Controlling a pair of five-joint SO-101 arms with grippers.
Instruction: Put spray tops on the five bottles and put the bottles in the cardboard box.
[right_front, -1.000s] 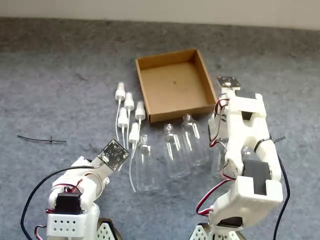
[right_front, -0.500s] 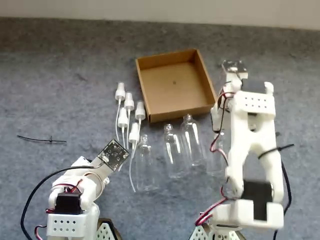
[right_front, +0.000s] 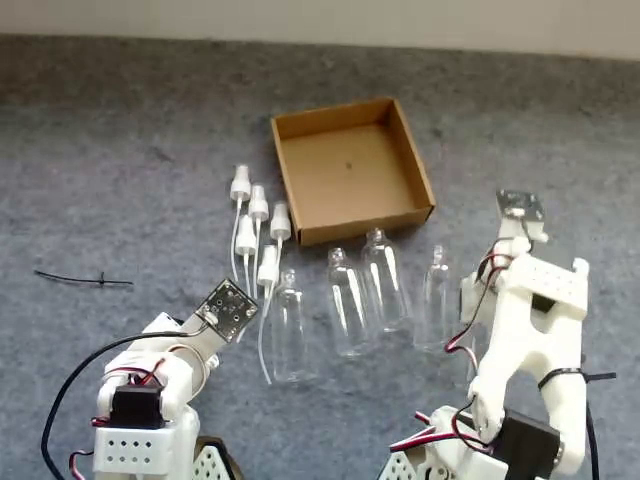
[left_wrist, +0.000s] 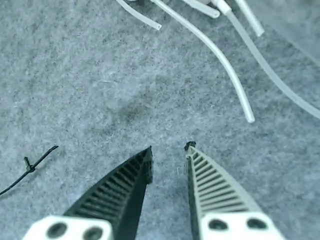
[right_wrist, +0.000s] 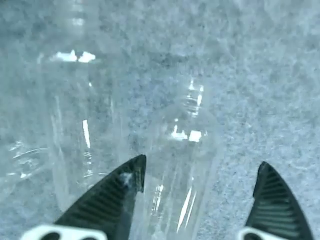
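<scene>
The right gripper (right_wrist: 202, 162) has its fingers (right_wrist: 115, 192) spread wide and released. They straddle a clear bottle (right_wrist: 185, 145) that lies on its side, its bare neck pointing toward the far edge of the counter. I cannot tell whether either finger touches it. The stance looks like lining up a grasp, so the bottle can be held steady while a top goes on. A second bottle (right_wrist: 75, 125) lies just beside it, parallel.

The left gripper (left_wrist: 167, 147) hangs low over the bare counter (left_wrist: 90, 85) by the near edge, its fingers (left_wrist: 127, 185) slightly parted with nothing between them. The dip tubes (left_wrist: 249, 116) of the spray tops lie just beyond its tips, so it seems well placed to fetch one.

From above, a row of bottles (right_front: 345, 300), four in sight and all uncapped, lies side by side with necks toward the cardboard box (right_front: 340, 232). The right arm (right_front: 530, 320) covers the row's right end. The five spray tops (right_front: 258, 203) lie loose in a cluster at the row's left end. The box sits open just past the necks, toward the far edge, with no bottle in it, so the task looks barely started.

The counter is covered in grey, felt-like carpet. A black cable tie (right_front: 85, 278) lies alone toward the left edge, and a pale wall (right_front: 300, 15) runs along the far edge.
</scene>
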